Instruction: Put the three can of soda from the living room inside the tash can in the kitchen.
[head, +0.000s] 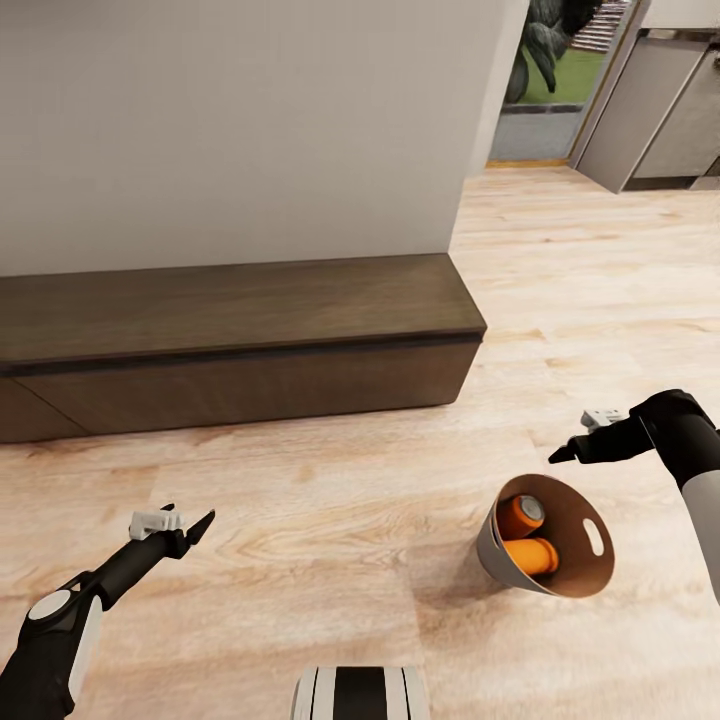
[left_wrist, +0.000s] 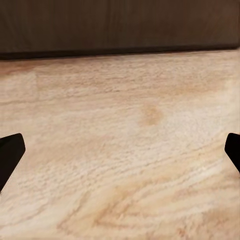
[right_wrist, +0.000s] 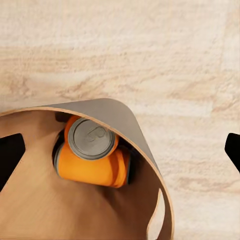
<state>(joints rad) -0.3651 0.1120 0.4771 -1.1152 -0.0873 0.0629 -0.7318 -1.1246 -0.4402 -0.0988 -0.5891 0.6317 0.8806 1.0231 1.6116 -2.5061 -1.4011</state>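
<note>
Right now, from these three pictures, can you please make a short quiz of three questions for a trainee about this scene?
1. True or false: the trash can stands on the dark-wood bench.
2. How many soda cans can you count inside the bin?
A. none
B. two
C. four
3. Fill in: in both wrist views the fingertips sit at the far edges, so the left gripper and the right gripper are ____.

Key
1. False. It stands on the wood floor, in front of the bench.
2. B. Two orange cans are visible, one lying and one leaning on it; a third cannot be seen.
3. open, and holding nothing.
</note>
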